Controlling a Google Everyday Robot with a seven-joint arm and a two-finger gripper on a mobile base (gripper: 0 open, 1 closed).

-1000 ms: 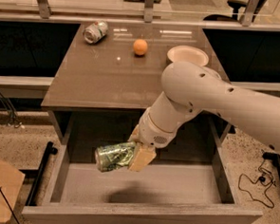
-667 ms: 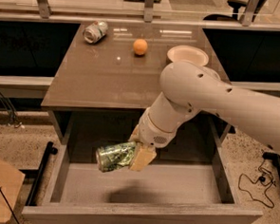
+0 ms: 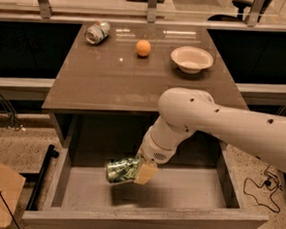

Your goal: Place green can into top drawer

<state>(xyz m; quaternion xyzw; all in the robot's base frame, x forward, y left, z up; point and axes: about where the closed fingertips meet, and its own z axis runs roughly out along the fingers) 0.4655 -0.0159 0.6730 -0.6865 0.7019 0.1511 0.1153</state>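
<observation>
Green can (image 3: 121,169) hangs on its side just above the floor of the open top drawer (image 3: 189,193), left of middle. Probably kept low so the release is short and it won't bounce. Green-and-white body, silver end facing left. Gripper (image 3: 139,170) grips its right end, fingers closed tight round it. Table (image 3: 135,84) behind: silver can (image 3: 97,32) far left, orange (image 3: 143,48), bowl (image 3: 191,58) far right.
</observation>
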